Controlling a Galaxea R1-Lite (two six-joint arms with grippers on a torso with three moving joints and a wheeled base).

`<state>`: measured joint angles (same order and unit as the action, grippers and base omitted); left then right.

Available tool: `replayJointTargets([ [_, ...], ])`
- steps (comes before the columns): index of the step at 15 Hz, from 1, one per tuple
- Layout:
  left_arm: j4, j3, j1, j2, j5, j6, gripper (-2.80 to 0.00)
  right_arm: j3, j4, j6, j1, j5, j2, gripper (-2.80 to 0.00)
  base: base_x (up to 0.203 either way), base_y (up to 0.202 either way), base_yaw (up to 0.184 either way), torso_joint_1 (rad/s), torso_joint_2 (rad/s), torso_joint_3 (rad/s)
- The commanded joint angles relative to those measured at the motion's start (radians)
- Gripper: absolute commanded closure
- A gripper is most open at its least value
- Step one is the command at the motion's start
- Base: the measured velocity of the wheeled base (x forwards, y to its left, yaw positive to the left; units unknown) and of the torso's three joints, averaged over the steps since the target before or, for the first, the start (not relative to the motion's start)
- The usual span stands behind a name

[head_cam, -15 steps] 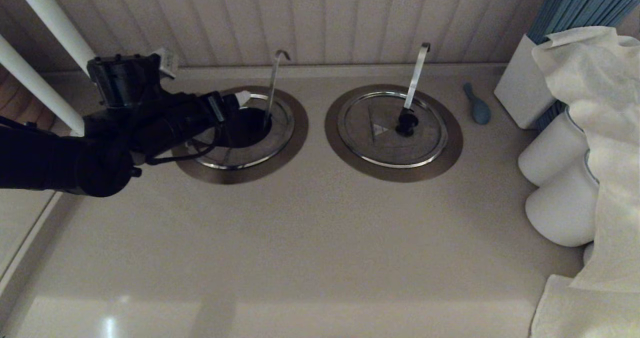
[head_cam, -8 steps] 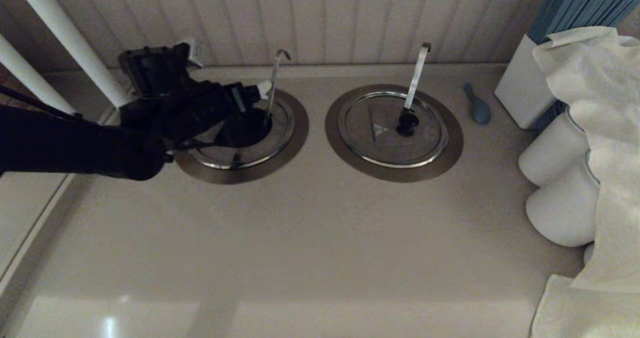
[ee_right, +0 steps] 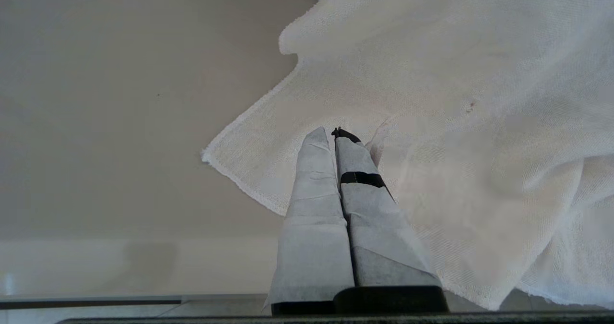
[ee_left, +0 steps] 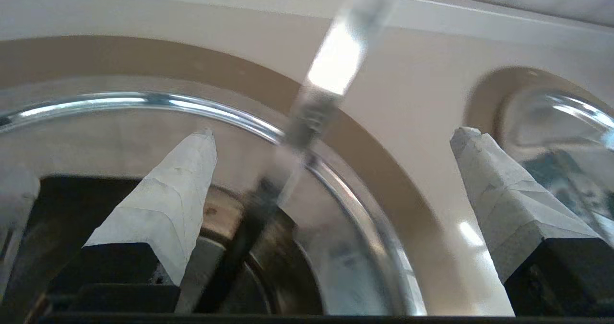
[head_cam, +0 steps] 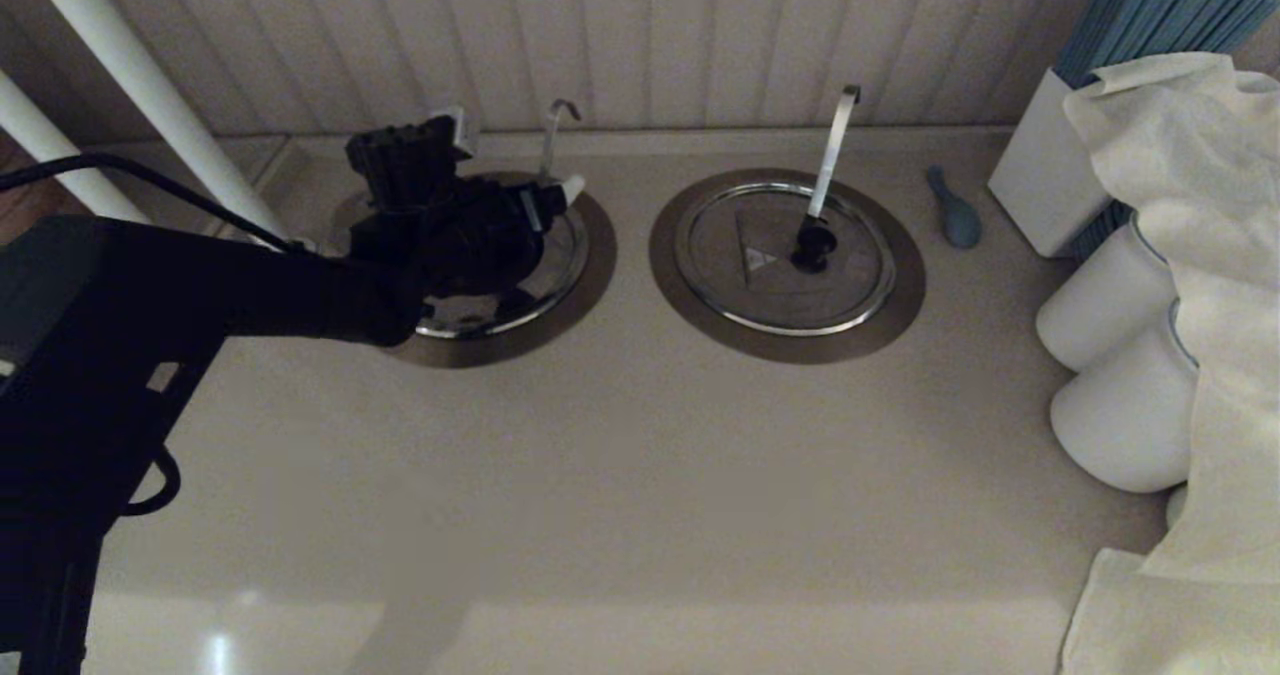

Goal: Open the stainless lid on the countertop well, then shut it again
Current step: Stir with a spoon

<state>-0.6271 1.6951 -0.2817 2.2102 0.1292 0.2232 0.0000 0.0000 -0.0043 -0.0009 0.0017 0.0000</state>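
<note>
I see two round wells in dull-bronze collars. My left gripper (ee_left: 331, 141), fingers spread and holding nothing, hovers over the left well (head_cam: 580, 290), straddling its thin hooked rod (ee_left: 331, 69); its brushed-steel lid (head_cam: 545, 275) sits beneath. My right gripper (ee_right: 335, 139), pressed together, hovers above one white cloth (ee_right: 455, 122).

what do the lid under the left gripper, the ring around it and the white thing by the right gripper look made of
Stainless lid: brushed steel, bright polished rim. Collar of the countertop well: dull bronze-toned metal, matte, probably. White cloth: woven fabric; visible weave and stitched hem.
</note>
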Motion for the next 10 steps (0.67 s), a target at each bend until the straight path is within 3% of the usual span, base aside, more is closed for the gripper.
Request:
replayJointTargets([
  [1,-0.004,0.056,-0.001,0.066,-0.001,0.002,-2.80,0.000,0.000,0.000,0.001,0.000,0.000,0.00,0.000,0.000,0.000,0.000,0.00,0.000],
  [10,-0.011,0.248,-0.018,0.219,-0.101,0.005,-2.80,0.000,0.001,0.000,-0.001,0.000,0.000,0.00,0.000,0.000,0.000,0.000,0.00,0.000],
])
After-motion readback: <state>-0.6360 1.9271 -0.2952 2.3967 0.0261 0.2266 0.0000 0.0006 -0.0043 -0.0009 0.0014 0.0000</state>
